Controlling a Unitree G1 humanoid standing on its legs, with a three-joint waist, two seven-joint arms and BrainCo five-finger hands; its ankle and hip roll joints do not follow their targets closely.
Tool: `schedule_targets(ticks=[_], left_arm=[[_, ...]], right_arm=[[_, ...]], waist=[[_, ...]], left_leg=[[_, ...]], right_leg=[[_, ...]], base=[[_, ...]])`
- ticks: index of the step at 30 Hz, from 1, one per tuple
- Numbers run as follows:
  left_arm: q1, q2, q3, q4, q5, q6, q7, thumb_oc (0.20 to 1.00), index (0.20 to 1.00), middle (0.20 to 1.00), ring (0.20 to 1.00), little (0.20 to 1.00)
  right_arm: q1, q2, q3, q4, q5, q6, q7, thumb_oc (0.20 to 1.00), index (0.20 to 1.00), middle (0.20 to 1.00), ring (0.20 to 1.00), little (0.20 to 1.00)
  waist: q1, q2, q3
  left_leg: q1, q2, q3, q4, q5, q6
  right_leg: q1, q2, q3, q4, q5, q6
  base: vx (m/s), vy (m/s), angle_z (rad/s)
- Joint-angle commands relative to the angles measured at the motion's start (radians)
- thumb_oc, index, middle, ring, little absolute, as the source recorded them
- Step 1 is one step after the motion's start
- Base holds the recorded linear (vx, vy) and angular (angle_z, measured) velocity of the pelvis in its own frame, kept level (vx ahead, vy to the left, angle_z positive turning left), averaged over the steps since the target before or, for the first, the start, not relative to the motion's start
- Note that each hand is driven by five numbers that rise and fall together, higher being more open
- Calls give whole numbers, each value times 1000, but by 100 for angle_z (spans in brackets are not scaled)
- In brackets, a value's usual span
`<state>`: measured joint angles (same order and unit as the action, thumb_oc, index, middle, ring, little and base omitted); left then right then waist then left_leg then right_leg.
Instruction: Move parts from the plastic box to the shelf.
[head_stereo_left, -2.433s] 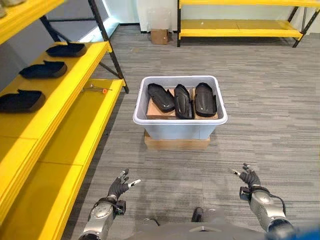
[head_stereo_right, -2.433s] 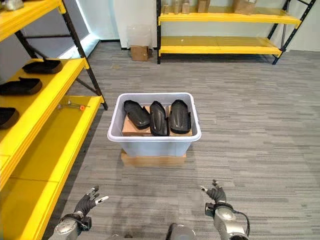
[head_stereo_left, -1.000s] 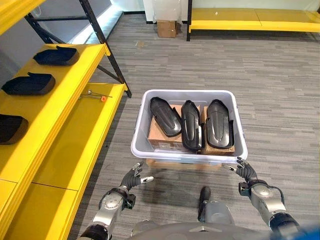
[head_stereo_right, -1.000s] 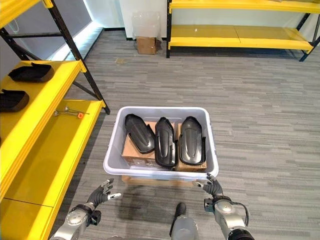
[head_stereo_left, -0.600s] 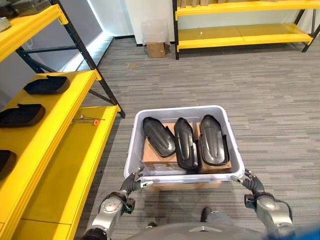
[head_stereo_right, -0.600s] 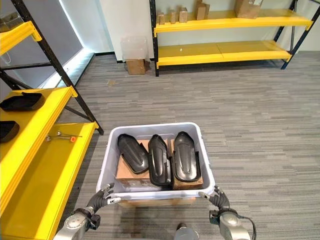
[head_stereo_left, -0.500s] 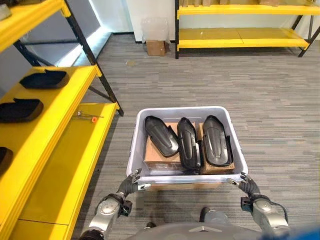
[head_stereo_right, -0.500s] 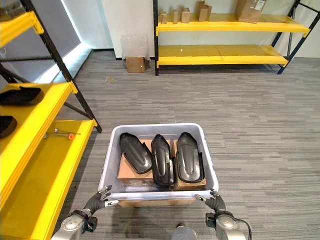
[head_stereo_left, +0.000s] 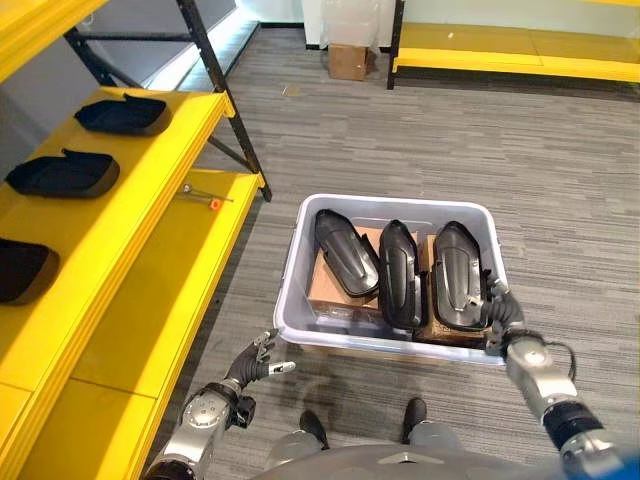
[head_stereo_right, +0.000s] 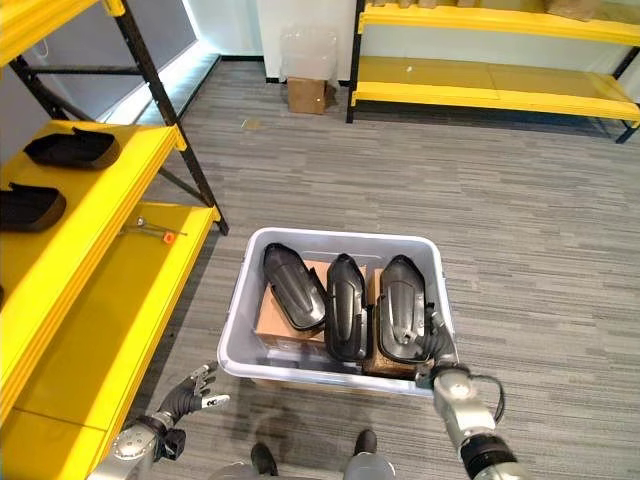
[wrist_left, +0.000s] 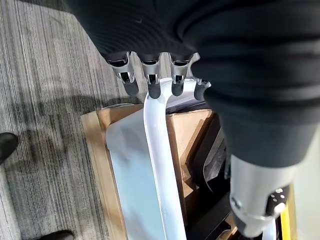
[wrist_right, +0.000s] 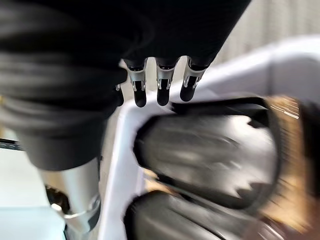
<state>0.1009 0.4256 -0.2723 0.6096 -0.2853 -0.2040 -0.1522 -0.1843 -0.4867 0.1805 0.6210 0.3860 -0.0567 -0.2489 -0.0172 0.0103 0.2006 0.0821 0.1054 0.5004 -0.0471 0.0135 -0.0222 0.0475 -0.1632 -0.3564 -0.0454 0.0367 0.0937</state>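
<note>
both hands (head_stereo_left: 262, 360) (head_stereo_left: 500, 312) hang open-fingered by the plastic box (head_stereo_left: 300, 270).

Pretty bright even indoor light, white glow off the floor at upper left, soft shadow under the plastic box (head_stereo_left: 300, 300), right wrist view smeared with motion blur, left wrist view crisp

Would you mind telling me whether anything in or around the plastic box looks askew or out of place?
In the plastic box, the leftmost part lies slanted, while the other two parts lie straight and parallel. A small orange-tipped tool lies loose on the lower shelf.
</note>
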Motion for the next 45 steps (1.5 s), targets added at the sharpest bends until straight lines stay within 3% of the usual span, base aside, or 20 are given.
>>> schedule_targets(ticks=[1, 7, 13, 20, 25, 26, 32, 38, 45], left_arm=[[-40, 43, 28, -72, -90, -56, 17, 1000, 1000, 1000, 1000, 1000], [-90, 52, 52, -113, -175, -82, 50, 1000, 1000, 1000, 1000, 1000], [-211, 55, 39, -162, -222, -77, 85, 1000, 1000, 1000, 1000, 1000], [-253, 40, -9, -121, -227, -92, 89, 1000, 1000, 1000, 1000, 1000], [-257, 38, -12, -114, -228, -96, 86, 1000, 1000, 1000, 1000, 1000], [-269, 32, -35, -105, -228, -103, 88, 1000, 1000, 1000, 1000, 1000], [-270, 31, -44, -98, -230, -108, 81, 1000, 1000, 1000, 1000, 1000], [-249, 31, -43, -111, -225, -110, 63, 1000, 1000, 1000, 1000, 1000], [-229, 24, -31, -119, -206, -103, 56, 1000, 1000, 1000, 1000, 1000]], right_arm=[[-121, -28, -30, 66, -34, -26, -65, 1000, 1000, 1000, 1000, 1000], [-235, -60, -32, 154, -33, 13, -95, 1000, 1000, 1000, 1000, 1000], [-451, -81, 42, 322, 21, 67, -115, 1000, 1000, 1000, 1000, 1000], [-546, -78, 58, 452, 93, 91, -132, 1000, 1000, 1000, 1000, 1000], [-555, -77, 57, 468, 92, 88, -124, 1000, 1000, 1000, 1000, 1000], [-578, -67, 63, 511, 116, 118, -89, 1000, 1000, 1000, 1000, 1000], [-587, -60, 77, 527, 105, 114, -47, 1000, 1000, 1000, 1000, 1000], [-600, -42, 174, 415, -54, 20, 83, 1000, 1000, 1000, 1000, 1000], [-588, -33, 264, 243, -169, 36, 73, 1000, 1000, 1000, 1000, 1000]], waist=[[40, 6, 14], [67, 24, 53], [110, 64, 161], [123, 93, 233], [125, 95, 238], [125, 110, 270], [122, 121, 290], [120, 122, 303], [111, 111, 302]], left_leg=[[-48, 72, -64, 55, 8, -44], [-91, 75, -93, 81, 10, -51], [-205, 76, -126, 135, 14, -61], [-284, 76, -128, 163, 22, -65], [-290, 75, -127, 164, 21, -65], [-316, 71, -123, 176, 21, -64], [-326, 70, -114, 176, 23, -64], [-322, 76, -97, 189, 20, -63], [-316, 86, -83, 195, 17, -64]], right_leg=[[-96, -48, -7, 170, -60, 28], [-136, -61, -27, 232, -84, 21], [-264, -106, -41, 365, -122, 7], [-357, -127, -34, 442, -145, -4], [-365, -129, -33, 448, -147, -4], [-395, -136, -29, 474, -153, -7], [-413, -135, -23, 490, -160, -12], [-415, -137, -25, 503, -166, -19], [-411, -138, -25, 497, -164, -20]], base=[[-81, -6, 27], [-70, -4, 19], [-152, -15, 22], [-113, 6, 4], [-33, 11, -4], [-82, 27, 0], [-40, 18, 1], [-9, -2, -2], [2, -1, -3]])
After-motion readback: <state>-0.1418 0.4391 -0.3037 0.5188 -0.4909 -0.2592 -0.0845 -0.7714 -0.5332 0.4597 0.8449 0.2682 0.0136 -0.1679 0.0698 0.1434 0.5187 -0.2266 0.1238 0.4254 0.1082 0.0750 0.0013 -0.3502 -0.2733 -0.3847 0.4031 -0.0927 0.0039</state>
